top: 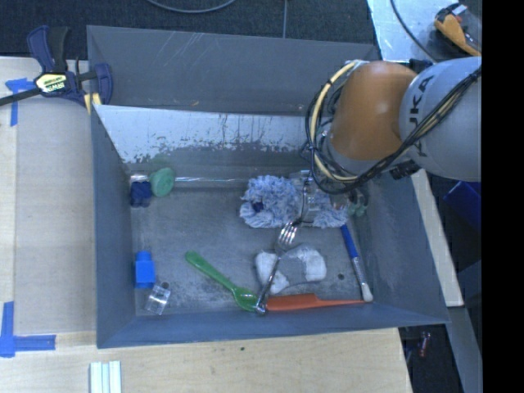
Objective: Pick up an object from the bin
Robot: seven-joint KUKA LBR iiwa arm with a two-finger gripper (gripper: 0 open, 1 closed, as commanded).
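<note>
My gripper is low in the bin's back right part, under the arm's orange cover. It is down on a crumpled blue-and-white cloth, at the cloth's right half. Just in front of the cloth lies a metal fork with its tines pointing toward the gripper. Beside the fork's shaft is a white crumpled lump. A blue-and-white pen-like stick lies along the right wall.
Along the front wall lie an orange handle and a green spoon. At the left are a blue block and a clear cup; a green disc and a dark blue piece sit at the back left.
</note>
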